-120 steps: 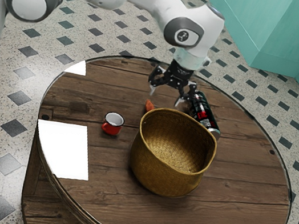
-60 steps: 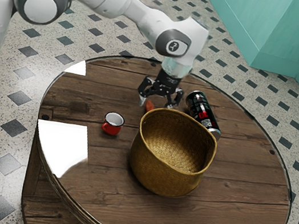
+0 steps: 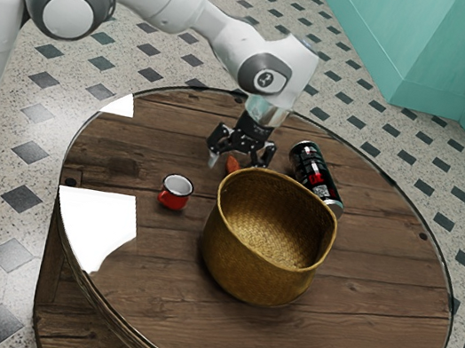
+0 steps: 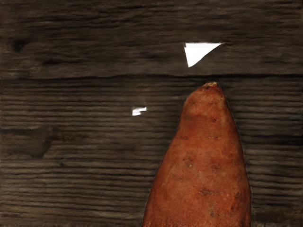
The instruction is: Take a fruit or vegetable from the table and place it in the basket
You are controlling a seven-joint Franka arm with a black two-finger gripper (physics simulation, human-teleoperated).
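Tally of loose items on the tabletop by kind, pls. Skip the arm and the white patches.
Vegetable: 1 (sweet potato)
Basket: 1
Mug: 1, red
Can or bottle: 1, dark, on its side
Total: 4

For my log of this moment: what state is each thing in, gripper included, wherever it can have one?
Gripper: open, fingers spread, low over the table.
Sweet potato: lying on the table, outside the basket, ungripped.
Basket: upright, open at the top.
Red mug: upright, mouth up.
Dark cylindrical container: lying on its side.
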